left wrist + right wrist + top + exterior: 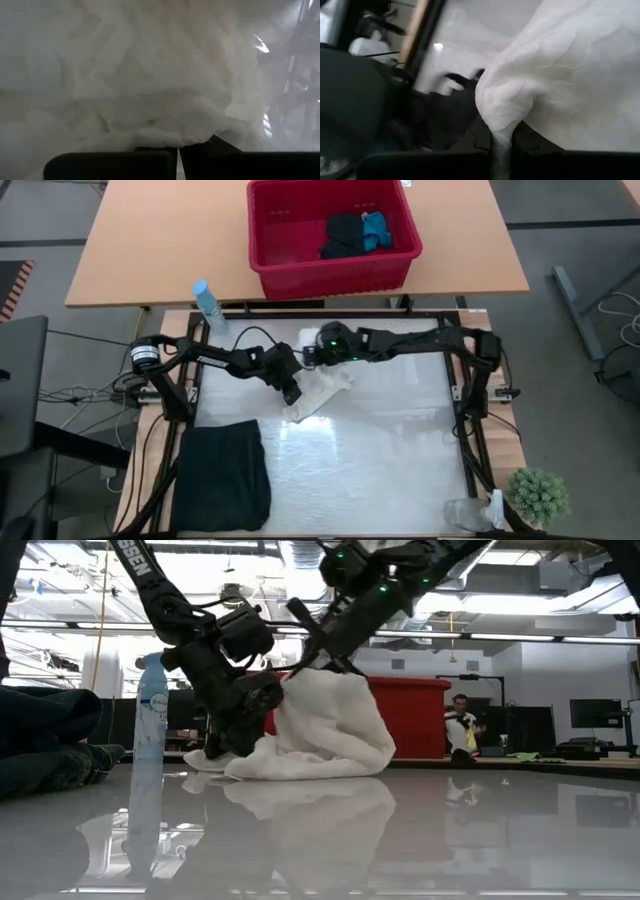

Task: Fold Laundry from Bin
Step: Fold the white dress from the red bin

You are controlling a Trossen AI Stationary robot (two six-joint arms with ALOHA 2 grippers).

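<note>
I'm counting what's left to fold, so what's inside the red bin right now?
Inside the red bin lie a black garment and a small bright blue one, bunched toward one side. Anything beneath them is covered; the rest of the floor looks bare.

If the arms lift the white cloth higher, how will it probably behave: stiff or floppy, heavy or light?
Probably floppy: the white cloth droops in soft folds from where the right gripper pinches it. Likely light, since a small pinch holds up the bulk. Its lower edge, near the left gripper, may drag on the glossy table.
</note>
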